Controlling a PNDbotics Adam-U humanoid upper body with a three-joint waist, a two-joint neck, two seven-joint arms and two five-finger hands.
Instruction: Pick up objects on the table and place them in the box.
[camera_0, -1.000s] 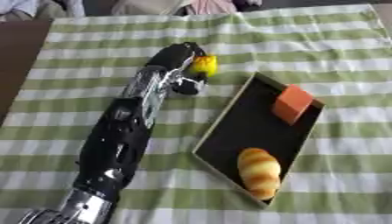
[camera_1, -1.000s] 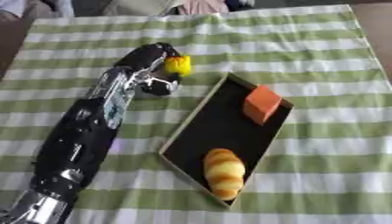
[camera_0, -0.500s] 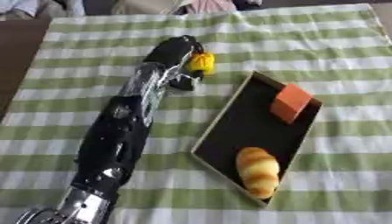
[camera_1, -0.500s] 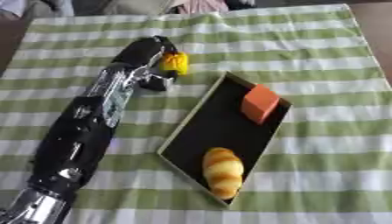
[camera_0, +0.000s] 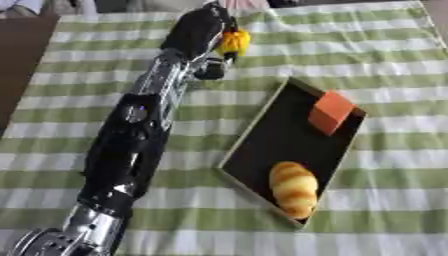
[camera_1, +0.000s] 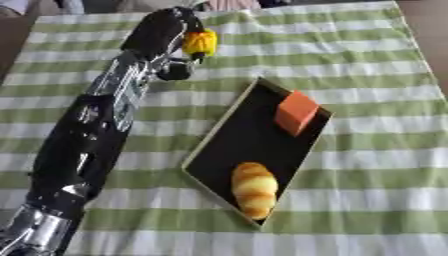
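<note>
My left arm stretches from the lower left up to the far side of the table. Its hand (camera_0: 203, 29) is curled round a small yellow object (camera_0: 234, 41) with an orange patch, held above the cloth just beyond the box. The black box (camera_0: 262, 140) lies askew at centre right. Inside it an orange block (camera_0: 331, 112) leans at the far end and a bread roll (camera_0: 293, 187) lies at the near end. My right hand shows in neither view.
A green and white checked cloth (camera_0: 385, 60) covers the table. A brown strip of bare table (camera_0: 22, 65) shows at the far left. People's clothing appears along the far edge.
My left hand has risen with the yellow object in it. The whole picture has shifted a little, so the head has moved too.
</note>
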